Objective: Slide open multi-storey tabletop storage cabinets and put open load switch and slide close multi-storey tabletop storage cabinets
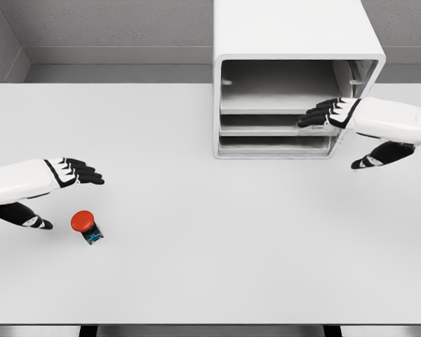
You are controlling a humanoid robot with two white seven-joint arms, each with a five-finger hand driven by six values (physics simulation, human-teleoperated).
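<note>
- load switch (86,225) is on the white surface (210,267) at our front left: round red button cap, small dark body with a blue patch under it, standing upright.
- our left hand (69,173) hovers just above and behind the switch, not touching it; black fingers (84,172) stretched out flat and close together, thumb hanging below, holding nothing.
- storage cabinet (295,42) stands at the back right of the surface: white box, front open to us, pale grey trays stacked inside.
- our right hand (337,112) is at the cabinet front, fingers (316,116) extended and lying across the front edge of the middle tray (266,130); thumb drops apart, beside the cabinet's right wall.
- we can't tell if those fingers press the tray or just overlap it.
</note>
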